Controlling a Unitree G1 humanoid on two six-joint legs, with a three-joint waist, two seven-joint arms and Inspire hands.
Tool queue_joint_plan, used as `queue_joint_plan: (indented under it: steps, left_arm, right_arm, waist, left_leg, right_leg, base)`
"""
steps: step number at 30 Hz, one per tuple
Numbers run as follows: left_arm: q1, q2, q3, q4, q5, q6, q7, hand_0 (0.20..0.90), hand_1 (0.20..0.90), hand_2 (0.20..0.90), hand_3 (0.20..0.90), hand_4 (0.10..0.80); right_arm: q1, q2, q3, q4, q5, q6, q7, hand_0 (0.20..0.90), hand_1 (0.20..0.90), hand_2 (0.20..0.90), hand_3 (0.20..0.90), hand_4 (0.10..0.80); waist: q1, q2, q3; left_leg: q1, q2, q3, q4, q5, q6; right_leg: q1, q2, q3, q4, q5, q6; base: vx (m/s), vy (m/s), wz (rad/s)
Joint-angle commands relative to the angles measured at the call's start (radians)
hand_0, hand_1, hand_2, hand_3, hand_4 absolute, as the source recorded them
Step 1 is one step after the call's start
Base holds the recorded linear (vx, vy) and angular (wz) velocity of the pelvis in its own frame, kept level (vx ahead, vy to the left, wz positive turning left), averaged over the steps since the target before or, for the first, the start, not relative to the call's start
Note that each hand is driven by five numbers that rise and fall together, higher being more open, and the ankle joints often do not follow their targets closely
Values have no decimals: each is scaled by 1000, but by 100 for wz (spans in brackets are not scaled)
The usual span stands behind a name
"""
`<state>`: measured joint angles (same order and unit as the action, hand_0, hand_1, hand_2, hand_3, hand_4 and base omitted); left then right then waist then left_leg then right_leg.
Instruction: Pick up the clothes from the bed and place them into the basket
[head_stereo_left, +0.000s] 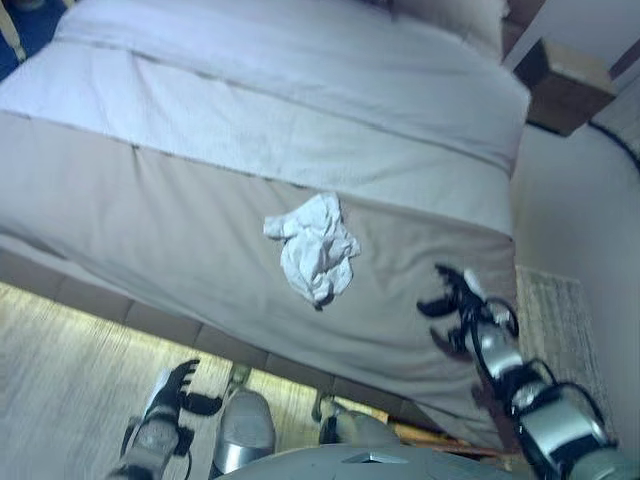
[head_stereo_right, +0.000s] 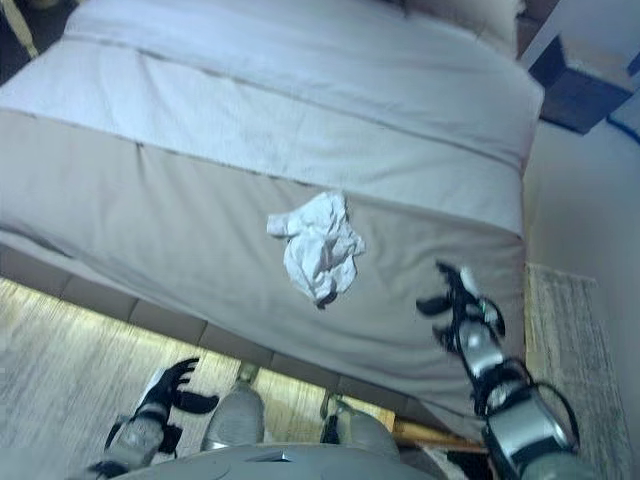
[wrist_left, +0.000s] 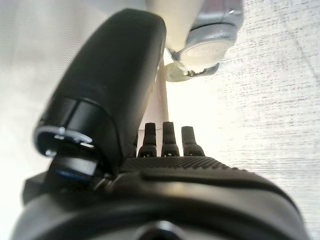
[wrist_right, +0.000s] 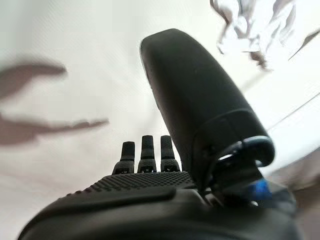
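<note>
On bed, crumpled cloth lies diagonally.

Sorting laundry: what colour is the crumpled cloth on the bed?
White; the crumpled cloth shows best in the left eye view.

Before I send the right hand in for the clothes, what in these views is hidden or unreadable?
- Basket: can't be made out in any view, so its place is unknown.
- White crumpled garment on the bed: its type is too blurred to tell in both eye views; the right wrist view cuts it off at the edge.
- Right hand: open and empty, off to the garment's right.
- Left hand: open, low over the floor; its wrist view shows no clothes.
</note>
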<state>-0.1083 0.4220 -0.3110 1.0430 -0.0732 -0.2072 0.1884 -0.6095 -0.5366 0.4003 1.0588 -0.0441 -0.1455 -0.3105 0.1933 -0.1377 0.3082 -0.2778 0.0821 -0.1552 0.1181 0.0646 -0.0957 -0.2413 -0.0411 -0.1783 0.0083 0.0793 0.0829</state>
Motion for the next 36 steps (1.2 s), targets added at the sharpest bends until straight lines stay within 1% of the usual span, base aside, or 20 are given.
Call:
queue_joint_plan:
  steps: [1, 4, 7, 8, 9, 10, 11, 12, 13, 14, 16, 17, 21, 23, 24, 25, 26, 27, 32, 36]
  left_arm:
    - [-25, 65, -17, -89, -55, -56, 34, 900, 900, 900, 900, 800]
    - [-11, 75, -13, -111, -63, -61, 43, 900, 900, 900, 900, 800]
    - [-2, 91, -9, -128, -57, -58, 35, 900, 900, 900, 900, 800]
    - [1, 98, -5, -133, -62, -61, 27, 900, 900, 900, 900, 800]
    - [1, 99, -4, -133, -61, -62, 25, 900, 900, 900, 900, 800]
    - [-10, 106, -2, -136, -67, -63, 15, 900, 900, 900, 900, 800]
    - [-14, 108, -1, -141, -72, -62, 12, 900, 900, 900, 900, 800]
    - [-30, 114, -5, -164, -92, -62, 9, 900, 900, 900, 900, 800]
    - [-33, 115, -6, -171, -99, -62, 7, 900, 900, 900, 900, 800]
    - [-43, 119, -14, -195, -126, -70, 3, 900, 900, 900, 900, 800]
    - [-46, 121, -24, -229, -143, -72, 4, 900, 900, 900, 900, 800]
    - [-45, 119, -32, -250, -160, -77, 8, 900, 900, 900, 900, 800]
    - [-40, 120, -45, -322, -189, -52, 32, 900, 900, 900, 900, 800]
    - [-31, 123, -44, -330, -193, -43, 33, 900, 900, 900, 900, 800]
    - [-29, 125, -43, -331, -193, -44, 33, 900, 900, 900, 900, 800]
    - [-19, 129, -39, -335, -192, -45, 33, 900, 900, 900, 900, 800]
    - [-14, 132, -37, -340, -198, -42, 33, 900, 900, 900, 900, 800]
    - [-8, 133, -34, -342, -199, -44, 29, 900, 900, 900, 900, 800]
    - [13, 140, -26, -351, -208, -52, 24, 900, 900, 900, 900, 800]
    - [21, 145, -18, -356, -210, -65, 16, 900, 900, 900, 900, 800]
  right_arm:
    - [-186, -106, 56, -113, -59, -61, -58, 900, 900, 900, 900, 800]
    - [-244, -134, 95, -147, -67, -80, -54, 900, 900, 900, 900, 800]
    - [-313, -161, 135, -173, -33, -30, -30, 900, 900, 900, 900, 800]
    - [-348, -160, 142, -149, -27, 6, 6, 900, 900, 900, 900, 800]
    - [-355, -159, 144, -143, -28, 14, 14, 900, 900, 900, 900, 800]
    - [-386, -154, 157, -93, -41, 96, 77, 900, 900, 900, 900, 800]
    - [-395, -151, 164, -74, -54, 125, 86, 900, 900, 900, 900, 800]
    - [-415, -144, 185, -11, -80, 185, 76, 900, 900, 900, 900, 800]
    - [-420, -143, 189, 2, -74, 198, 86, 900, 900, 900, 900, 800]
    - [-442, -130, 191, 44, -72, 233, 114, 900, 900, 900, 900, 800]
    - [-460, -122, 192, 67, -66, 260, 132, 900, 900, 900, 900, 800]
    - [-481, -118, 193, 86, -52, 291, 175, 900, 900, 900, 900, 800]
    - [-510, -119, 194, 130, -29, 297, 236, 900, 900, 900, 900, 800]
    - [-512, -129, 201, 136, -26, 285, 269, 900, 900, 900, 900, 800]
    - [-511, -131, 201, 136, -25, 282, 270, 900, 900, 900, 900, 800]
    - [-503, -135, 198, 137, -13, 268, 268, 596, 596, 596, 546, 446]
    - [-496, -137, 193, 138, -3, 261, 272, 521, 521, 521, 458, 358]
    - [-489, -137, 186, 139, -5, 256, 272, 300, 300, 300, 200, 100]
    - [-476, -156, 167, 138, -1, 218, 265, 300, 300, 300, 200, 100]
    - [-461, -161, 152, 130, 9, 194, 228, 300, 300, 300, 200, 100]
  waist:
    - [55, 29, 74]
    - [71, 37, 94]
    - [86, 48, 113]
    - [93, 56, 120]
    - [94, 58, 120]
    - [101, 65, 126]
    - [104, 69, 129]
    - [108, 84, 146]
    - [109, 88, 149]
    - [111, 101, 164]
    - [112, 116, 177]
    - [117, 128, 184]
    - [121, 169, 211]
    - [123, 183, 211]
    - [123, 185, 211]
    - [122, 189, 212]
    - [120, 193, 212]
    - [118, 198, 212]
    - [111, 209, 212]
    - [109, 205, 212]
  left_leg:
    - [-111, -109, 78, 160, -56, 74]
    - [-179, -125, 61, 226, -75, 79]
    - [-263, -142, 45, 299, -85, 83]
    - [-303, -148, 38, 332, -89, 87]
    - [-309, -148, 37, 337, -90, 87]
    - [-339, -149, 36, 359, -92, 91]
    - [-351, -151, 36, 368, -92, 93]
    - [-380, -148, 33, 380, -90, 95]
    - [-386, -148, 33, 382, -89, 96]
    - [-402, -150, 32, 383, -83, 98]
    - [-419, -153, 31, 382, -77, 100]
    - [-424, -151, 28, 398, -111, 99]
    - [-499, -164, 26, 449, -116, 113]
    - [-522, -166, 28, 477, -126, 118]
    - [-526, -168, 28, 484, -129, 119]
    - [-534, -171, 28, 496, -134, 120]
    - [-538, -173, 29, 503, -138, 121]
    - [-540, -174, 29, 506, -139, 122]
    - [-526, -174, 33, 500, -140, 121]
    - [-488, -171, 33, 478, -137, 117]
  right_leg:
    - [-60, -62, -25, 174, 24, -20]
    - [-122, -54, -33, 226, 3, -35]
    - [-197, -49, -41, 294, -20, -49]
    - [-237, -52, -41, 333, -31, -54]
    - [-244, -53, -41, 338, -33, -54]
    - [-277, -57, -42, 365, -38, -55]
    - [-289, -59, -42, 374, -39, -55]
    - [-320, -63, -41, 393, -40, -56]
    - [-327, -64, -41, 397, -41, -56]
    - [-347, -70, -40, 404, -42, -57]
    - [-370, -73, -39, 411, -41, -59]
    - [-383, -70, -26, 433, -73, -49]
    - [-474, -86, -10, 522, -102, -60]
    - [-498, -82, -10, 578, -132, -71]
    - [-502, -82, -9, 583, -134, -72]
    - [-509, -81, -6, 592, -137, -73]
    - [-514, -81, -5, 598, -139, -74]
    - [-518, -82, -6, 601, -139, -74]
    - [-508, -80, -6, 596, -141, -78]
    - [-469, -75, -11, 571, -139, -81]
  base:
    - [-76, -60, 6]
    - [-41, -49, 20]
    - [-14, -23, 9]
    - [0, 0, 0]
    - [0, 0, 0]
    - [0, 0, 0]
    - [-61, -25, 4]
    - [-70, -14, 10]
    - [-102, -2, 14]
    - [-64, 10, 15]
    - [-37, 12, 19]
    - [-13, -4, 23]
    - [-74, 39, 36]
    - [-30, 41, -50]
    - [-9, 9, -67]
    - [-3, 2, 7]
    - [-5, 8, 39]
    - [-8, 16, 18]
    - [3, 15, 0]
    - [-20, 2, -5]
